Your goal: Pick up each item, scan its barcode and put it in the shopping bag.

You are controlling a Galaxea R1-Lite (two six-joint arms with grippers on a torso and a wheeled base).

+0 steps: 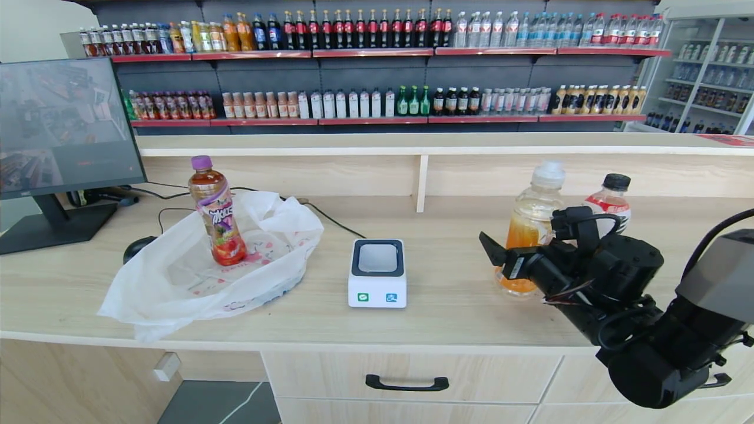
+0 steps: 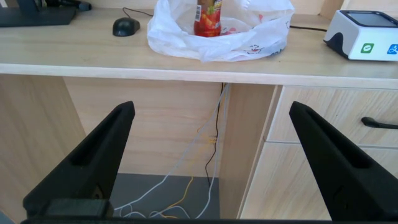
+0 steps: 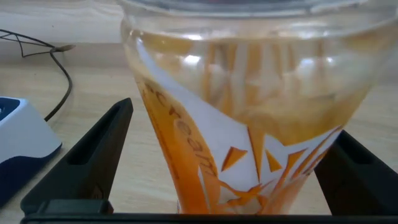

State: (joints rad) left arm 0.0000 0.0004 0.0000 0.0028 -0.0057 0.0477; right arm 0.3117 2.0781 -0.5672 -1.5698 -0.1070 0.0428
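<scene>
While the left pincer [image 2: 211,118] is hanging released and empty below the front edge of the bench [image 1: 447,318], facing the cupboard front, it is probably waiting there so as not to crowd the work above. On the left part of the bench the white plastic shopping bag [image 1: 159,277] is lying spread open, its mouth slumping wide, which is making it easy to lower things in from above. Inside it a fruit tea bottle [image 1: 217,212] with a purple cap is standing upright; nothing else is showing in the bag, so one item is looking done. Just right of the bag, near the middle of the bench, the white barcode scanner [image 1: 377,272] is sitting with its window facing upward, between the bag and the waiting goods, so an item would be crossing it on the way to the bag. Right of the scanner the orange juice bottle [image 1: 532,224] with a white cap is standing upright on the bench, partly full. The right pincer [image 3: 221,180] is straddling its lower body, with its fingers [image 3: 81,162] spread to either side and not pressing, so it is released; the step in hand is seemingly the grasp. Just behind and to the right, a red-labelled bottle [image 1: 609,203] with a black cap is standing, awaiting its turn.
</scene>
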